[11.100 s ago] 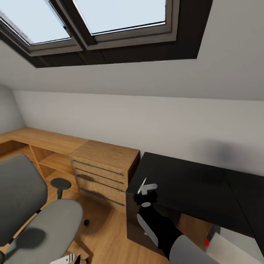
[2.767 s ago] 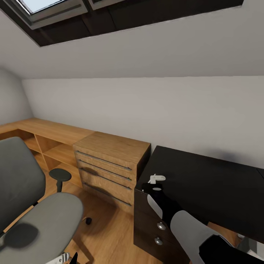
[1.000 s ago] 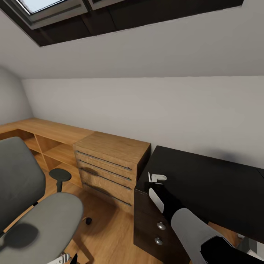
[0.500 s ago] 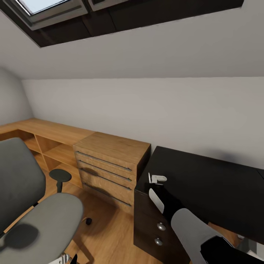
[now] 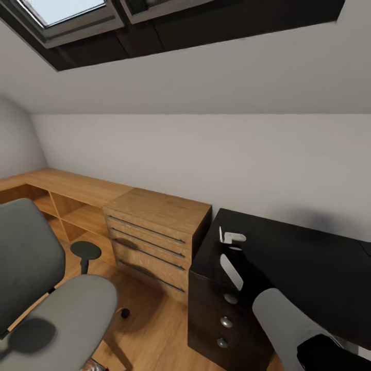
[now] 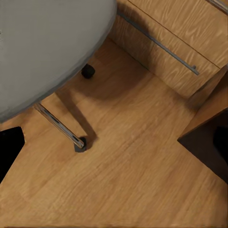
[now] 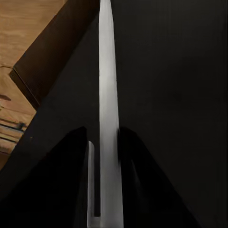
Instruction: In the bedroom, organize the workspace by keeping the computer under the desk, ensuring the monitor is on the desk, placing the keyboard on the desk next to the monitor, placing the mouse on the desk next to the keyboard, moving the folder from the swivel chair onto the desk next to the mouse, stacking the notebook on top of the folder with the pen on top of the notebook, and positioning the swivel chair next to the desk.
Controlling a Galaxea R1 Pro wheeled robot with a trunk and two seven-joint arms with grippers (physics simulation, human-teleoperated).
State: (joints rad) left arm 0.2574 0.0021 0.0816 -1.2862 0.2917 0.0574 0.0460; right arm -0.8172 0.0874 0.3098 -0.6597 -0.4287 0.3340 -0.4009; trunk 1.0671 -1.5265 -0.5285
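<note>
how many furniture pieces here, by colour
black: 1, desk
wood: 2, chest of drawers and shelf unit
grey: 1, chair
total: 4

Swivel chair (image 6: 42, 42) seat & castors over wood floor (image 6: 133, 180), beside drawers (image 6: 175, 42).

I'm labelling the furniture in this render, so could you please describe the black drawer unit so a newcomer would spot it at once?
Start from the pale grey sloped wall and follow it down to the matte black desk on the right. The black drawer unit forms that desk's left end, standing on the wood plank floor. Unlike the light wood chest of drawers beside it, with long bar handles, it is black with round silver knobs.
</note>
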